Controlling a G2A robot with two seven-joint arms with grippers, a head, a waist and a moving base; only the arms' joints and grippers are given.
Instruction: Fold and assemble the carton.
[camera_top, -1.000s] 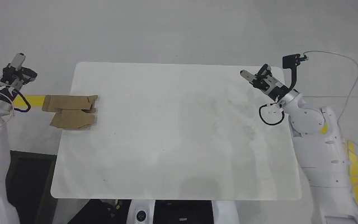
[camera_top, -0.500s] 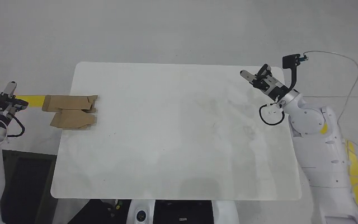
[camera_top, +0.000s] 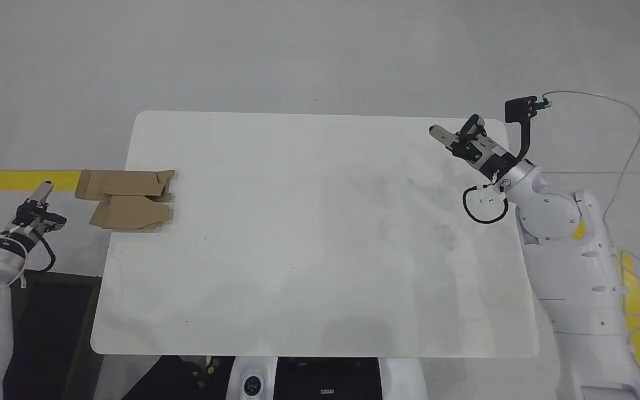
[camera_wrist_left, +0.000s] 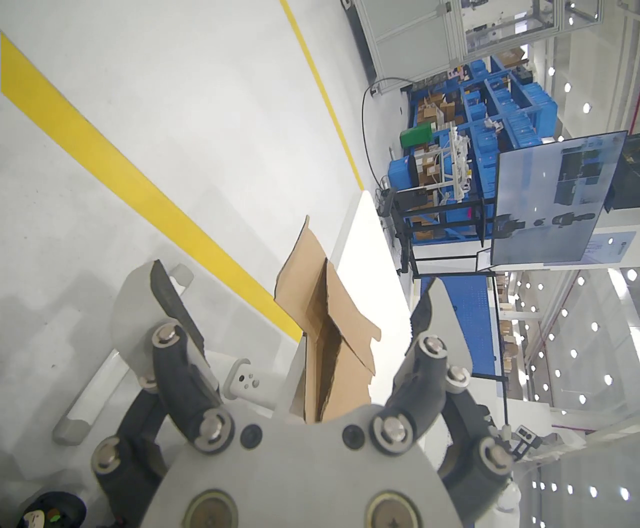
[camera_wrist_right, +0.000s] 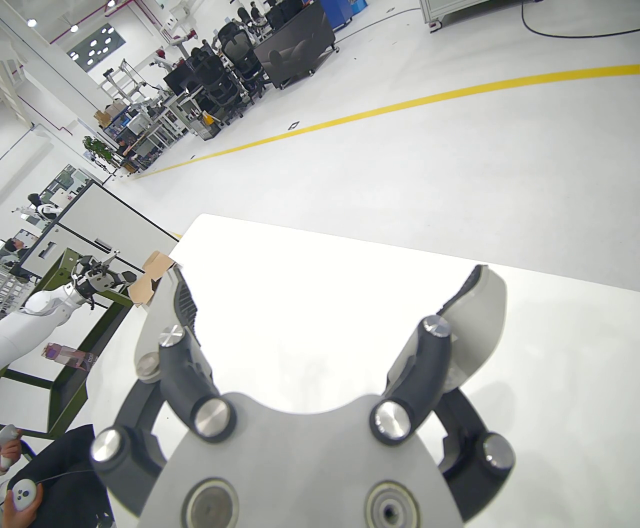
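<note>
One white table (camera_top: 320, 250) is the largest thing in my top view. The brown carton (camera_top: 125, 198) lies at its left edge, on the far half, with roughly half of it hanging past the rim. It looks mostly flattened, though from above I can't be sure. Left gripper (camera_wrist_left: 295, 295) sits off the table near that overhang, apart from the cardboard, pincer spread wide and holding nothing. Right gripper (camera_top: 455, 128) hovers over the far right corner, also wide and bare.
</note>
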